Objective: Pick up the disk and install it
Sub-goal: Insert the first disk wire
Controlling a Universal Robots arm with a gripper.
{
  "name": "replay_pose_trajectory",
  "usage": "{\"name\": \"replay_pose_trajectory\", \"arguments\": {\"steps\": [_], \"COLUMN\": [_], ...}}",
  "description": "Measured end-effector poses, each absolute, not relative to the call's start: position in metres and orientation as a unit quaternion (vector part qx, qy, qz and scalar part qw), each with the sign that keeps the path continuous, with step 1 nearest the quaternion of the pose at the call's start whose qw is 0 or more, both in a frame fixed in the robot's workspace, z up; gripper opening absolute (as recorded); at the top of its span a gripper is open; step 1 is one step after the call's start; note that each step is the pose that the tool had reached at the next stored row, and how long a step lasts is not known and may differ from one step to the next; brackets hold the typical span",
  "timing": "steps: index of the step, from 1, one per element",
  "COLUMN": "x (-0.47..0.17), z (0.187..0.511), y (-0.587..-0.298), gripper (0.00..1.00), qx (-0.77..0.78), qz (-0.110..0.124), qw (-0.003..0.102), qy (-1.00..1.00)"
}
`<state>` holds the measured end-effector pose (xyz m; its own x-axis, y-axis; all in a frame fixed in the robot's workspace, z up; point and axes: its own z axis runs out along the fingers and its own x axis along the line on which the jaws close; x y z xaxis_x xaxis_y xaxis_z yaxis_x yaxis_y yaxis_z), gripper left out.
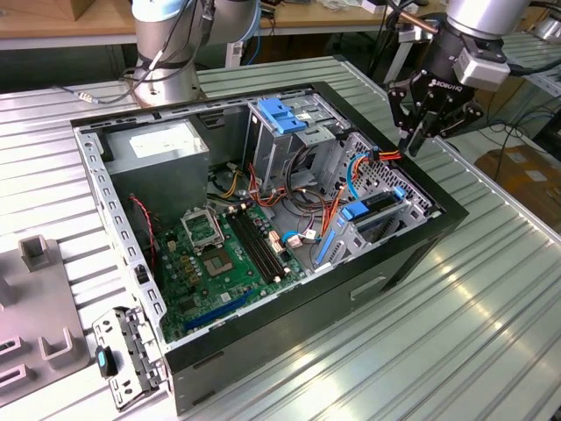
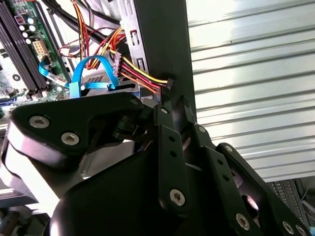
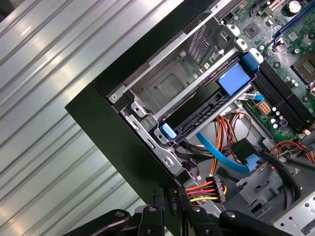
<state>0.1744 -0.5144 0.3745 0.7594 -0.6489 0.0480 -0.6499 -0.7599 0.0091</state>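
Ribbed metal table (image 1: pixel 491 289) carries an open black computer case (image 1: pixel 421 254), its circuit board facing up. We see the gripper (image 1: pixel 413 142) at the case's edge on the exterior view's right. Its fingers are drawn narrow and, as far as we can judge, are still part open around the black power plug (image 2: pixel 170 84) at the end of a red, yellow and orange wire bundle (image 2: pixel 140 73). The disk (image 3: pixel 204 114) lies flat in the drive cage (image 3: pixel 167 83) just beside, with blue rails at its ends. We judge it seated. The plug is apart from the disk, so cabling looks left to do.
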Motion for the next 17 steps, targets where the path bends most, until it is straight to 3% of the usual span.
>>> {"name": "replay_pose_trajectory", "arguments": {"steps": [2,3,13,14,17], "x": [0.1731,0.1725,0.1729,0.1729,0.1729], "z": [0.3734,0.3729,0.3658,0.3730,0.3744], "y": [-0.5143,-0.5143,-0.5135,-0.5135,-0.5134], "gripper": [0.26,0.33,0.33,0.18,0.16], "qx": [0.939,0.940,0.943,0.943,0.943], "qz": [0.022,0.022,0.022,0.022,0.022], "qw": [0.011,0.010,0.006,0.006,0.006], "qy": [-0.343,-0.341,-0.332,-0.332,-0.332]}}
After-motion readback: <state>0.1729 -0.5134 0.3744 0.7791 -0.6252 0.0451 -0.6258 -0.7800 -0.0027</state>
